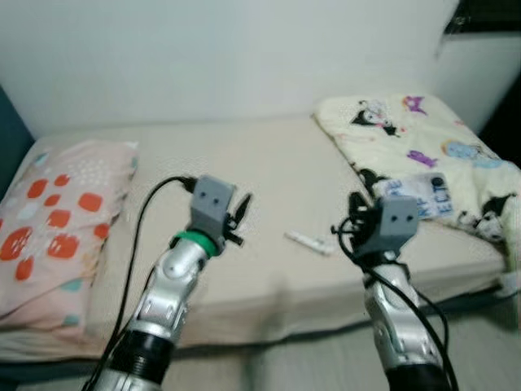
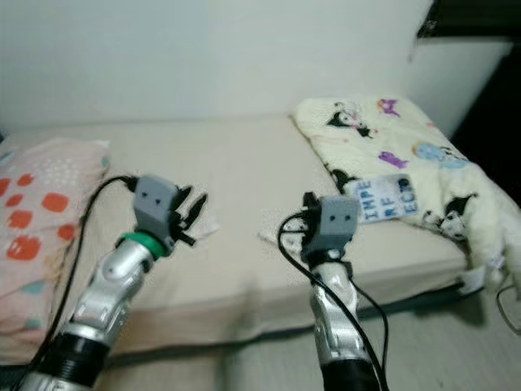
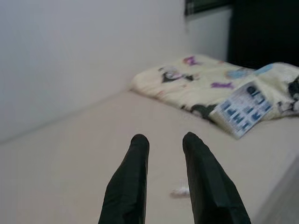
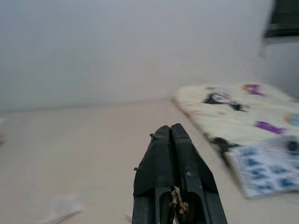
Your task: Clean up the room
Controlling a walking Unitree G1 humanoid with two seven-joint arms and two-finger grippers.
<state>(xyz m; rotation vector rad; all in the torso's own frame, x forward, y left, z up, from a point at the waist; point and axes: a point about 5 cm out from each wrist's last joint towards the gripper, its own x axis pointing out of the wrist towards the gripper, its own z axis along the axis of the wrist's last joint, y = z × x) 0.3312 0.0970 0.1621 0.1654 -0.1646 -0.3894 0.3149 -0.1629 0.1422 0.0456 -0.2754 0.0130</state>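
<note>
While both arms hover above the bed [image 1: 244,163], a small white tube-like item [image 1: 309,242] lies on the mattress between them, its long axis slanting toward the robot's right. The left end effector [image 3: 165,142] holds its fingers parted; the right end effector [image 4: 170,133] is pressed closed on nothing. A book rests on the cartoon-print blanket [image 1: 407,138]; a spotted pillow [image 1: 57,220] lies far left.

bed [image 1: 244,163]: pillow [image 1: 57,220] left | blanket [image 1: 423,155] right, book [image 1: 419,194] on it | small wrapper [image 1: 309,242] between
</note>
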